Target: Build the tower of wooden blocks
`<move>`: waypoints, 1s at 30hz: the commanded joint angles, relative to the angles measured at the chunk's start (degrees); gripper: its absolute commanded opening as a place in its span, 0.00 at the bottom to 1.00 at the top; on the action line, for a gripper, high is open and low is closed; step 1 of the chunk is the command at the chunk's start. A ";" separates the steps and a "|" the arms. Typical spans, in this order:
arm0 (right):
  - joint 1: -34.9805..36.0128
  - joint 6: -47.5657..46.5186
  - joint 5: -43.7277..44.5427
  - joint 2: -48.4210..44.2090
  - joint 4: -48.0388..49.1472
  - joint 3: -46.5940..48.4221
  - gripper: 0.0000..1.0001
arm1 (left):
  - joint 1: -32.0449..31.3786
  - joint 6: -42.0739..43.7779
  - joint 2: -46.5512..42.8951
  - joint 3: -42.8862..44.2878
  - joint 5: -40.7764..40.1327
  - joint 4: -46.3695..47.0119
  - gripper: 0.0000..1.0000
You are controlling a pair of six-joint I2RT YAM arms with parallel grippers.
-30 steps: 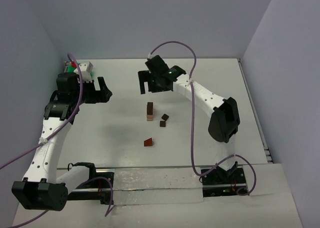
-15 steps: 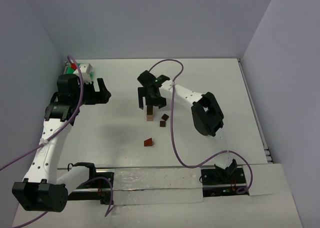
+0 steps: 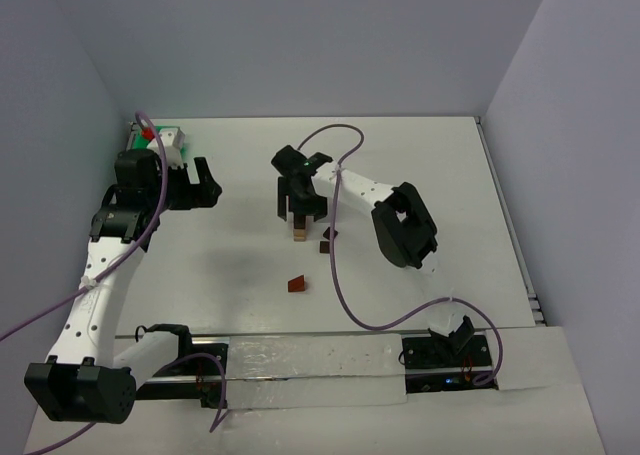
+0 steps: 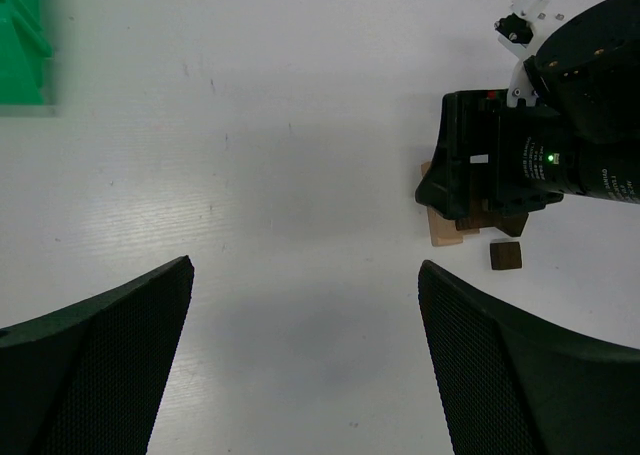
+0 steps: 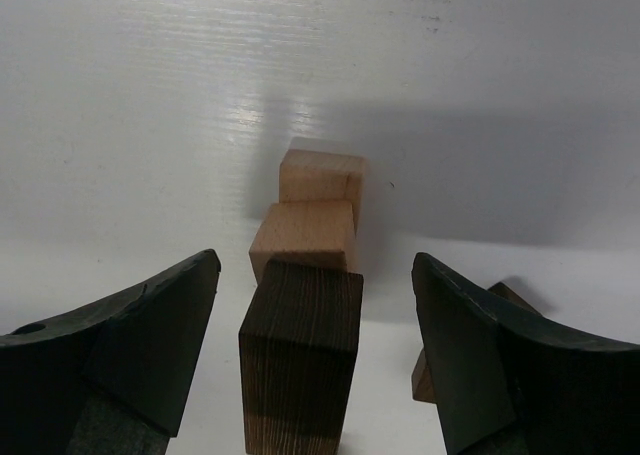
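Holdings of the worktop (image 3: 420,155), left to right.

- green tray (image 4: 22,55): far-left corner; plays no part in the build.
- left jaws: spread to their widest with nothing between them, hovering over bare worktop near the far-left corner, exactly as a second ago. Idle.
- wood block tower (image 3: 299,233): middle of the worktop. The dark brown block (image 5: 300,360) is uppermost, with two light tan blocks (image 5: 303,237) under it. Just how they bear on one another cannot be told.
- right jaws: the entry that has changed. A second ago they hung high above the tower. They have since come down over it and now straddle the dark brown block, one on each side. They have begun to narrow, but a gap shows on both sides, so nothing is gripped. Judged: a grasp or a squaring-up of the top block is in hand.
- reddish-brown wedge (image 3: 298,284): loose, between the tower and the near edge.
- two small dark blocks (image 3: 325,246): loose, just right of the tower.

Three pieces are not yet stacked.
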 commanded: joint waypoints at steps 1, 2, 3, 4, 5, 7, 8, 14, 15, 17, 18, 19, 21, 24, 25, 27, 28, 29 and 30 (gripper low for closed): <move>0.37 2.15 0.91 0.74 -0.23 3.13 0.81 | 0.60 -0.13 -1.07 -0.37 -0.39 2.32 0.99; 0.41 2.19 0.91 0.92 -0.26 3.20 0.79 | 0.60 -0.13 -1.00 -0.41 -0.32 2.35 0.99; 0.46 2.24 1.01 1.08 -0.31 3.25 0.77 | 0.60 -0.13 -0.93 -0.48 -0.25 2.42 0.99; 0.46 2.24 1.20 1.27 -0.31 3.25 0.74 | 0.60 -0.13 -0.87 -0.54 -0.19 2.49 0.99; 0.46 2.28 1.31 1.45 -0.27 3.25 0.73 | 0.64 -0.13 -0.86 -0.59 -0.18 2.49 0.99; 0.46 2.48 1.71 1.87 -0.38 3.33 0.71 | 0.68 -0.13 -0.86 -0.64 -0.18 2.42 0.99; 0.46 2.51 1.82 1.97 -0.40 3.34 0.71 | 0.68 -0.13 -0.93 -0.71 -0.11 2.40 0.99; 0.46 2.77 2.89 2.60 -0.78 3.96 0.70 | 0.80 0.01 -0.95 -1.10 -0.04 2.52 0.99; 0.46 2.77 3.05 2.61 -0.83 3.96 0.70 | 0.85 -0.04 -0.95 -1.16 0.07 2.57 0.99; 0.46 2.65 2.89 2.78 -0.81 4.04 0.70 | 0.86 -0.04 -0.86 -1.16 0.17 2.58 0.99; 0.43 2.59 2.86 2.81 -0.79 4.11 0.70 | 0.86 -0.04 -0.83 -1.16 0.23 2.58 0.99; 0.40 2.59 2.81 2.93 -0.84 4.28 0.70 | 0.86 -0.01 -0.77 -1.13 0.34 2.58 0.99; 0.46 2.66 2.63 3.24 -0.78 4.65 0.69 | 0.86 0.07 -0.68 -1.08 0.35 2.58 0.99; 0.46 2.61 2.56 3.40 -0.84 4.92 0.65 | 0.86 0.13 -0.70 -1.18 0.36 2.58 0.99; 0.46 2.67 2.64 3.41 -0.84 4.92 0.64 | 0.87 0.12 -0.78 -1.26 0.43 2.58 0.99; 0.46 2.65 2.72 3.54 -0.78 4.86 0.61 | 0.95 0.04 -0.80 -1.34 0.49 2.64 0.99; 0.46 2.68 2.72 3.57 -0.75 4.84 0.61 | 0.95 0.04 -0.77 -1.34 0.52 2.67 0.99; 0.46 2.62 2.72 3.60 -0.75 4.84 0.60 | 0.95 0.04 -0.77 -1.34 0.52 2.70 0.99; 0.46 2.52 2.72 3.68 -0.75 4.86 0.59 | 0.95 0.04 -0.76 -1.33 0.53 2.75 0.99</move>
